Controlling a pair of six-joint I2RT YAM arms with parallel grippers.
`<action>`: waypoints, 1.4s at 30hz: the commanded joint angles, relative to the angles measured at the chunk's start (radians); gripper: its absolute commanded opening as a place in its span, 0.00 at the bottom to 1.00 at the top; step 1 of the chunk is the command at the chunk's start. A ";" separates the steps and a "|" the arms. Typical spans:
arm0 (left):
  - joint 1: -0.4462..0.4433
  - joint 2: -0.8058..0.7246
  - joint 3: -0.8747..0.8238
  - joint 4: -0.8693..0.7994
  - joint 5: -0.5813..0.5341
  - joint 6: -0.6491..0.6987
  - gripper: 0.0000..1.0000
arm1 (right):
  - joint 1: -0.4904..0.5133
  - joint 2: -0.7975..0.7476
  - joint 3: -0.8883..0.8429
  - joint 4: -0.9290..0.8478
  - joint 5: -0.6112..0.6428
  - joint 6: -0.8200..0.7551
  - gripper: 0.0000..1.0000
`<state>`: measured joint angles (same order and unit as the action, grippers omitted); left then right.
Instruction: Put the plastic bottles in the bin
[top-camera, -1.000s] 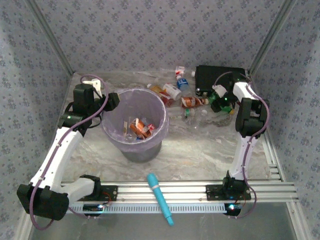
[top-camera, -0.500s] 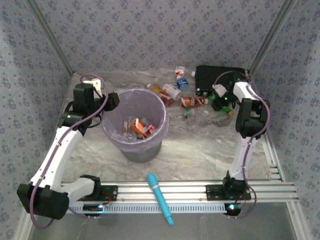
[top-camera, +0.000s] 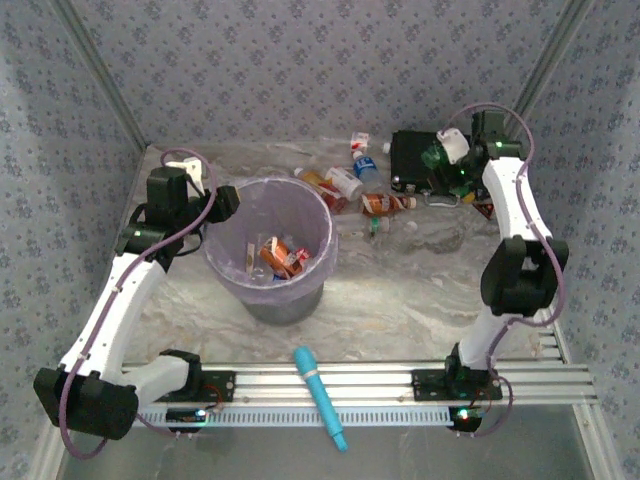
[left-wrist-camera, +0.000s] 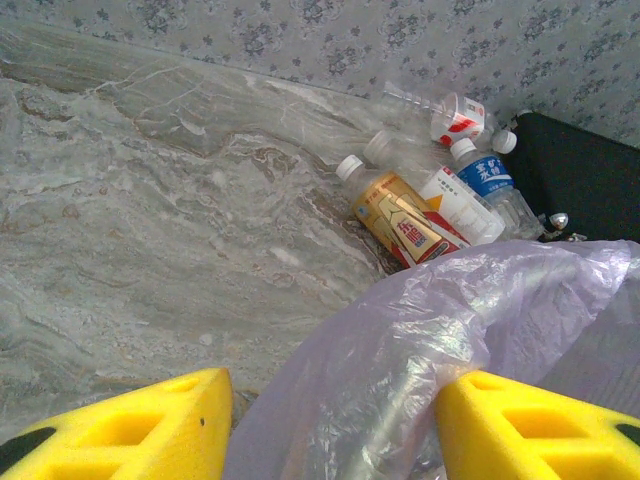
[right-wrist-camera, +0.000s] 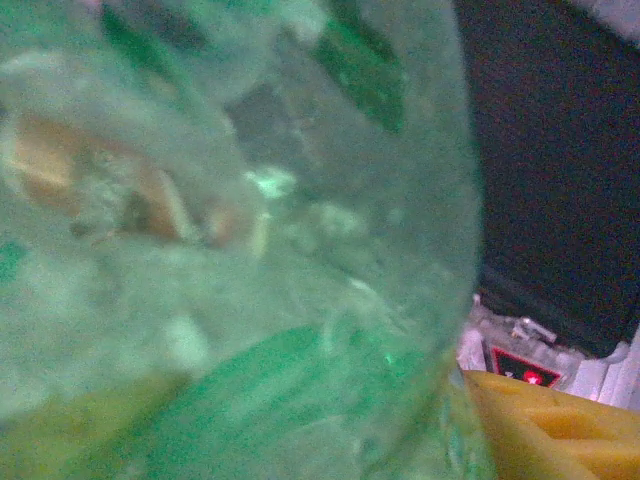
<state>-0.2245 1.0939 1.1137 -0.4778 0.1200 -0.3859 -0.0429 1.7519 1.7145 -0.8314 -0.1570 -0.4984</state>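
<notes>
Bottles (top-camera: 278, 256) already lie inside the bin (top-camera: 283, 298), which stands left of the table's middle, toward the near edge. At its far-left rim sits the left gripper (top-camera: 224, 201). In the wrist view its yellow fingers (left-wrist-camera: 120, 430) stand apart with the lilac liner (left-wrist-camera: 420, 340) bulging up between them, and I cannot tell whether they nip the rim or merely straddle it. Beyond the bin, toward the far edge, the loose bottles (top-camera: 350, 185) lie scattered, the scatter running right to the black case (top-camera: 412, 150) in the far right corner. Over that case the right gripper (top-camera: 447, 160) is clenched on a green bottle (top-camera: 436, 157), whose clear green wall presses close beside the one yellow finger (right-wrist-camera: 545, 430) its wrist view catches. Its yellow cap (top-camera: 456, 145) shows on the side toward the right edge, so the long axis seems to run roughly across the table. From this claw the bin lies to the left and nearer, a diagonal carry over the scatter. The left arm is closer to the bin, yet the load is the right arm's, and I judge the rim's right side the open way in
</notes>
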 joint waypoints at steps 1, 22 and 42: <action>0.007 -0.014 0.010 -0.049 0.007 0.007 0.56 | 0.099 -0.064 0.053 -0.063 0.038 0.129 0.65; 0.005 -0.003 -0.016 -0.003 -0.003 -0.025 0.55 | 0.859 0.006 0.471 -0.135 -0.195 0.449 0.58; 0.005 -0.016 -0.029 0.010 -0.025 -0.033 0.54 | 0.966 0.198 0.287 -0.129 0.042 0.534 0.61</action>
<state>-0.2245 1.0836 1.0958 -0.4442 0.1150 -0.4129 0.9127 1.9423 2.0266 -0.9611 -0.1703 0.0124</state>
